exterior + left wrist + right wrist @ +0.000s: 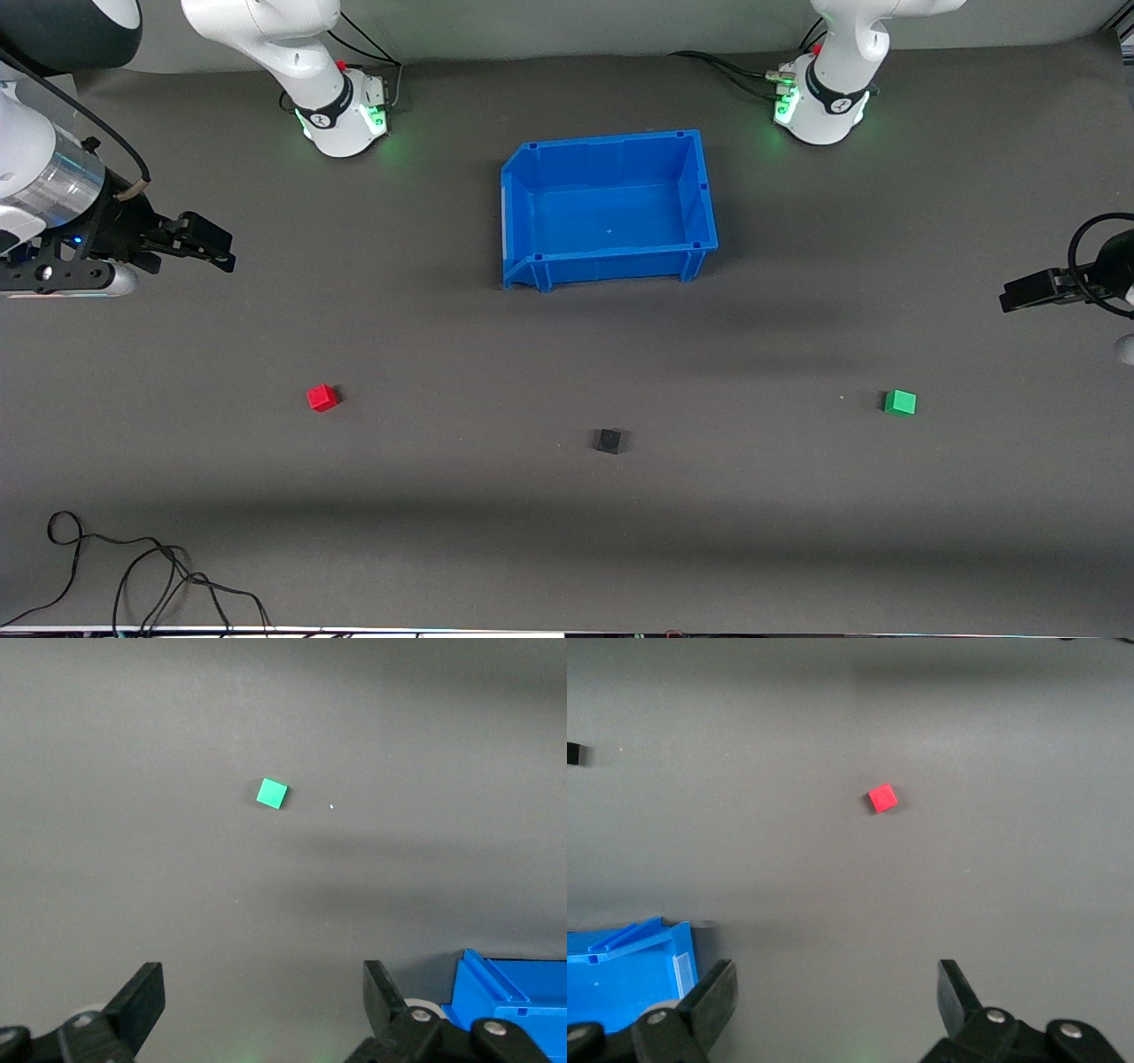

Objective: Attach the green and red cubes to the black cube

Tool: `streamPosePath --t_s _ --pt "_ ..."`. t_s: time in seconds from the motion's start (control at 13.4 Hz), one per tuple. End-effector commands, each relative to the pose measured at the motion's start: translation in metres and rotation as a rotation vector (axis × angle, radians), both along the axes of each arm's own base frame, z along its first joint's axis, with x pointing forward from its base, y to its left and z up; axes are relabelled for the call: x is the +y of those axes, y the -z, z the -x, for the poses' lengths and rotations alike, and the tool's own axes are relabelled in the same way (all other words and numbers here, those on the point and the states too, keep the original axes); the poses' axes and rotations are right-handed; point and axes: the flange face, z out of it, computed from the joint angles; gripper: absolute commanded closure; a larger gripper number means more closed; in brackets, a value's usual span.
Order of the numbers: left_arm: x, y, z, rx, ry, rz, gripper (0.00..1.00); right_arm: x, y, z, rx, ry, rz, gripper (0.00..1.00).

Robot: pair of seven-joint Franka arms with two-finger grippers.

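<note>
Looking at the three little cubes, you can see they sit apart on the dark surface (567,549), all nearer to the front camera than the blue bin (609,209). The black cube (608,440) is in the middle and nearest to that camera. The red cube (322,397) lies well apart from it, toward the right arm's end. The green cube (900,402) lies well apart too, toward the left arm's end.

They look hard, light and smooth, so they will likely not bend or break. But they are so tiny that a bump could push them away or tip them. You should take each one by two flat sides, low and in the middle, and squeeze gently. The green cube and the red cube each sit turned a bit, so you may need to turn the hand to match the sides.

The left hand (264,1001) is up over the surface near the green cube, spread wide and holding nothing. The right hand (836,999) is up over the surface near the red cube, spread wide and holding nothing too. No cube is joined to the black one yet.
</note>
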Motion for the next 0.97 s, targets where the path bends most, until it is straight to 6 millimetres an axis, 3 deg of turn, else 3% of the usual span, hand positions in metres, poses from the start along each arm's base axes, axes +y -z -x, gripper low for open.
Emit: streamPosePath --t_s 0.0,0.52,0.67,0.89 --pt "-0.009 -0.009 0.001 -0.008 0.037 -0.008 0.0 0.001 -0.004 -0.002 0.001 -0.018 -0.006 0.0" --pt "-0.02 -0.016 0.005 -0.01 0.031 0.009 0.0 0.001 -0.004 -0.002 0.001 -0.018 -0.005 0.0" --pt "-0.02 -0.026 0.021 -0.011 0.036 0.017 0.0 0.001 -0.004 -0.002 0.001 -0.018 -0.005 0.0" --pt "-0.033 -0.026 0.026 -0.032 0.051 0.027 0.0 0.001 -0.004 -0.002 0.001 -0.018 -0.005 0.0"
